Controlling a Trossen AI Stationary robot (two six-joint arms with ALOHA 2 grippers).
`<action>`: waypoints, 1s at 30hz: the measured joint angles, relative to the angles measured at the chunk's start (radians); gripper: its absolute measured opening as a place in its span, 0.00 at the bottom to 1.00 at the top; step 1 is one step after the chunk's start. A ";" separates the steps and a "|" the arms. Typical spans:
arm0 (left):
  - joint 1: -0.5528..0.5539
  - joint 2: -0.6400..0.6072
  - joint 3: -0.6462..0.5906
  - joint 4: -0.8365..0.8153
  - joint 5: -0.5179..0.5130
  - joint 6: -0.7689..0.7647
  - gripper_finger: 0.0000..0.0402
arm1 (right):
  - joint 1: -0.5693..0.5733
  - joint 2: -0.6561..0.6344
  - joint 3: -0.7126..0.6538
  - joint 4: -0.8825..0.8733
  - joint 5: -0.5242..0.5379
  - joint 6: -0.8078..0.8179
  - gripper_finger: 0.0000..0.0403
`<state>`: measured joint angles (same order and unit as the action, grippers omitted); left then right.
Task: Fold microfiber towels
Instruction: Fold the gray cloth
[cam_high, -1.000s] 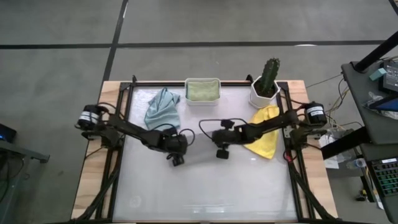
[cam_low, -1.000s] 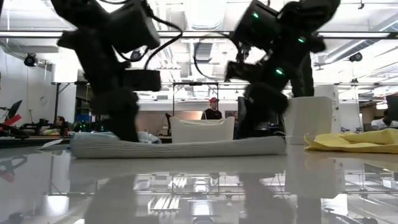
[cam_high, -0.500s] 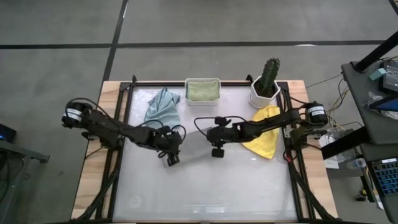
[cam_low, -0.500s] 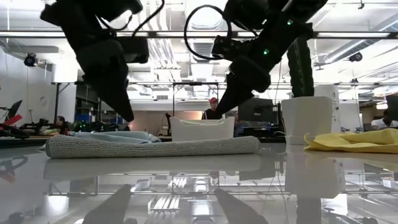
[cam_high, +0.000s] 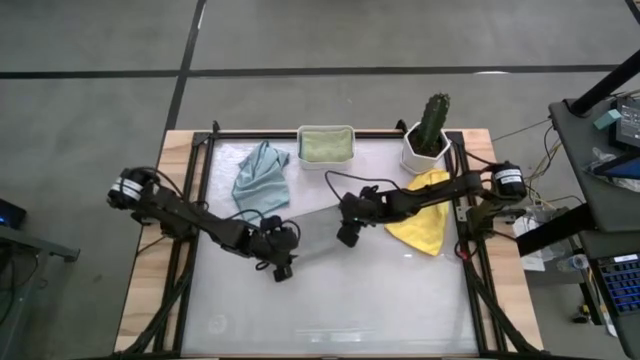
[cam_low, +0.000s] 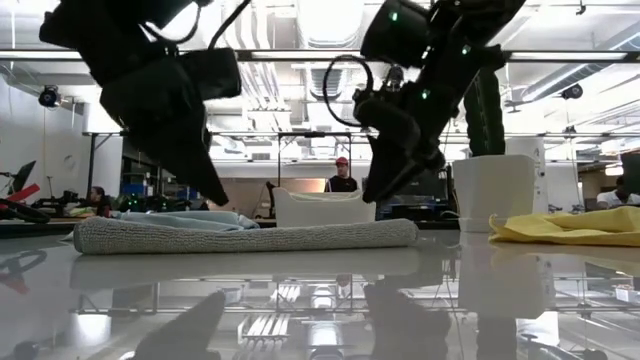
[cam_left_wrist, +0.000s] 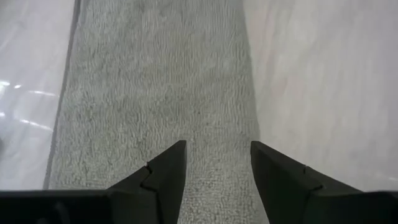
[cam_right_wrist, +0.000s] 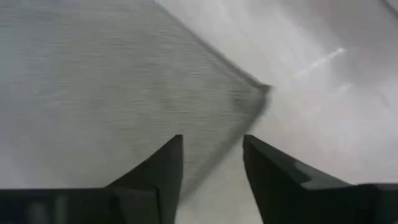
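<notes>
Left gripper (cam_left_wrist: 214, 163): fingers are seen spread with a gap between them, nothing pinched; it is poised just above the grey towel (cam_left_wrist: 161, 93), which is spread directly under and ahead of the tips.
Right gripper (cam_right_wrist: 211, 158): fingers are seen parted, nothing between them; the tips are held over the same grey towel (cam_right_wrist: 93, 81), near its corner.
Grey towel between the grippers: in the high view the cloth (cam_high: 315, 228) is laid flat as a folded strip between the left gripper (cam_high: 281, 268) and the right gripper (cam_high: 346, 236); in the low view it is seen as a long low roll-like strip (cam_low: 250, 236) on the table, both grippers raised clear above it.
Pale blue-grey towel (cam_high: 261, 175): crumpled, beyond the left gripper.
Yellow towel (cam_high: 424, 210): lying loosely, under the right arm, beside the right gripper.
Sage green towel (cam_high: 325, 146): kept inside the white tub (cam_high: 326, 163), well beyond both grippers.
Cactus pot (cam_high: 427, 148): stood beside the tub, touching the yellow towel's edge.
</notes>
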<state>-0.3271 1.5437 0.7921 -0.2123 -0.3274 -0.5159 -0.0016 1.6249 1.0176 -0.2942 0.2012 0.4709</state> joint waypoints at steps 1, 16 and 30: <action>0.000 0.011 0.000 0.003 -0.010 0.000 0.41 | -0.012 0.000 -0.002 -0.006 0.000 -0.007 0.42; 0.006 0.149 -0.001 0.072 -0.109 -0.002 0.41 | -0.216 0.000 -0.027 -0.019 -0.486 -0.063 0.69; 0.006 0.165 0.000 0.106 -0.108 -0.004 0.41 | -0.243 0.057 -0.070 0.028 -0.558 -0.062 0.73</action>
<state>-0.3210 1.7088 0.7921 -0.1064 -0.4358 -0.5201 -0.2451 1.6816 0.9474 -0.2660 -0.3572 0.4088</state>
